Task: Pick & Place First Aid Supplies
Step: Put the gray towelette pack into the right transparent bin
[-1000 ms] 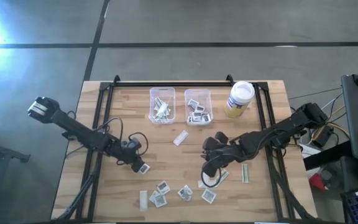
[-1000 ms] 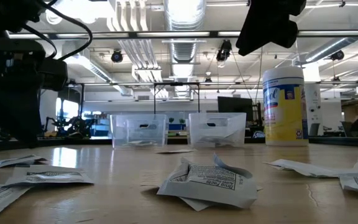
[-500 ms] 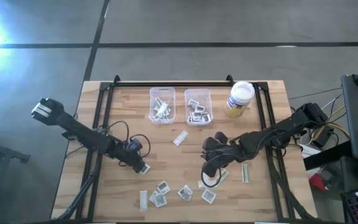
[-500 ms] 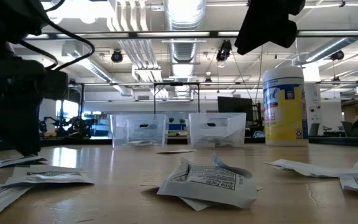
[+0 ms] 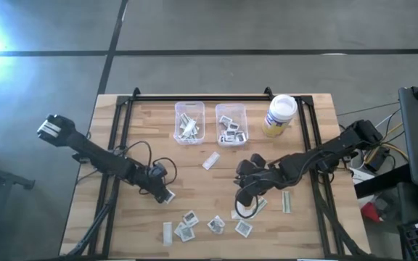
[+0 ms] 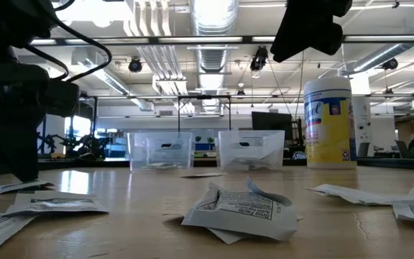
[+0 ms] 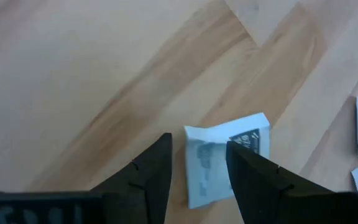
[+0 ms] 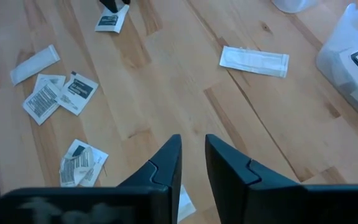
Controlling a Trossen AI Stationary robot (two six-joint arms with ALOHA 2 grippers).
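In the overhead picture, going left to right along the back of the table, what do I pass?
Left clear bin holding long strip packets → right clear bin holding square packets → white-lidded yellow jar.

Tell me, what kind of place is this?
Probably a robotics lab or workshop in a big industrial hall: exposed ceiling ducts and strip lights overhead, a wooden test table with two arms mounted, and monitors behind.
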